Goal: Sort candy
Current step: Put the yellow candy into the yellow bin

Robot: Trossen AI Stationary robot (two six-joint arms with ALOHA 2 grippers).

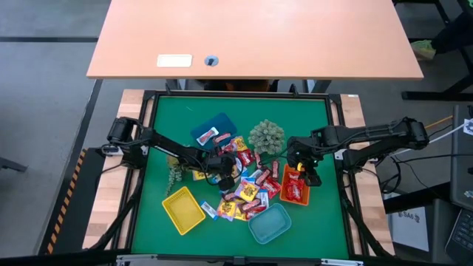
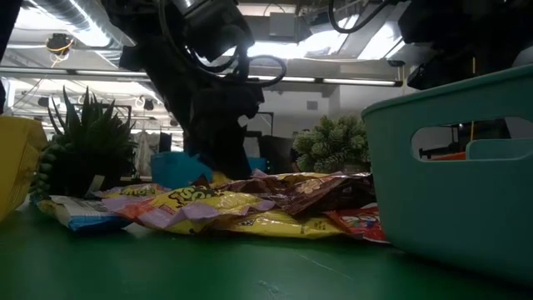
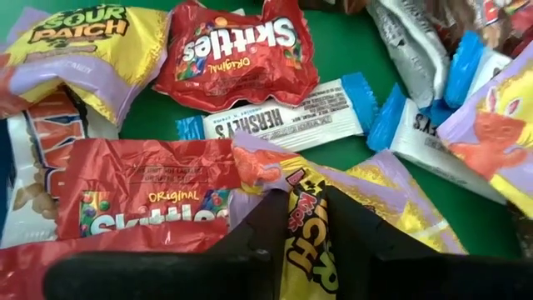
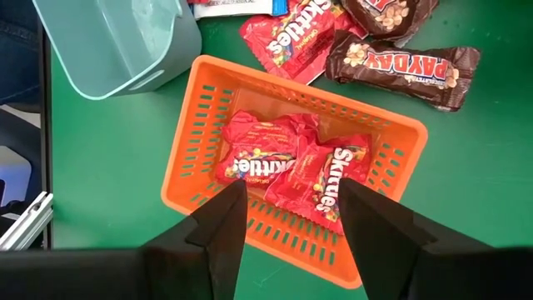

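Note:
The candy [image 1: 247, 188] lies in a loose pile of red, yellow, blue-and-white and brown packs in the middle of the green mat. My left gripper [image 1: 225, 177] reaches down into the pile's left side and is shut on a yellow-and-purple Sour Patch pack [image 3: 366, 187]. My right gripper [image 4: 291, 196] hangs open above the orange tray [image 4: 208, 125], which holds red Skittles packs [image 4: 258, 154]. Nothing is between its fingers. My left gripper pinches the yellow Sour Patch pack between its two fingers, at a raised fold of the wrapper [image 3: 304, 229]. The fingers slant down onto it from the table's left. The rest of the pack lies flat on the other candy and the mat.
A blue tray [image 1: 211, 127] stands far left of the pile, a yellow tray [image 1: 182, 209] near left, a teal tray [image 1: 270, 224] at the near edge. Two spiky green plants [image 1: 266, 137] [image 1: 174, 175] stand beside the pile. Brown Payday packs [image 4: 404, 62] lie beside the orange tray.

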